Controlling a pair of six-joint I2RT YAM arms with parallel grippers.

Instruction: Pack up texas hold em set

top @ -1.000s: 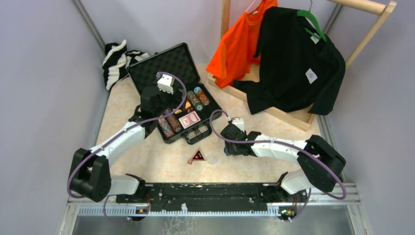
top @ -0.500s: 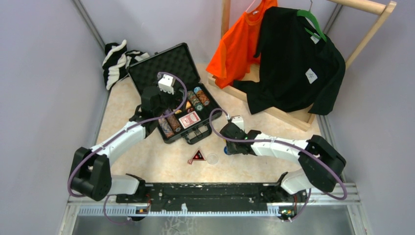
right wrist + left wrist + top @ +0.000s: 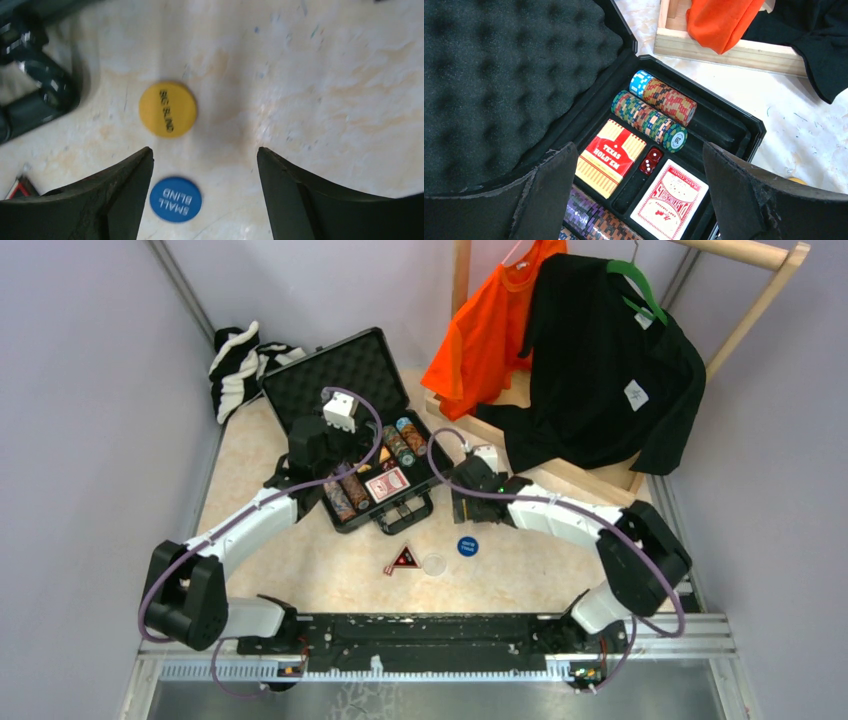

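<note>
Retreating right pincer [image 3: 203, 155], blue disc [image 3: 467, 546] bare.

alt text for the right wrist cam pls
The right gripper, open and empty, hangs over the pale marbled table, where a yellow disc printed BIG BLIND lies ahead of its fingers and a blue disc printed SMALL BLIND lies between them. The black case shows at left.

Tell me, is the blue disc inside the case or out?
Out. The blue Small Blind disc lies on the table, apart from the open briefcase.
</note>
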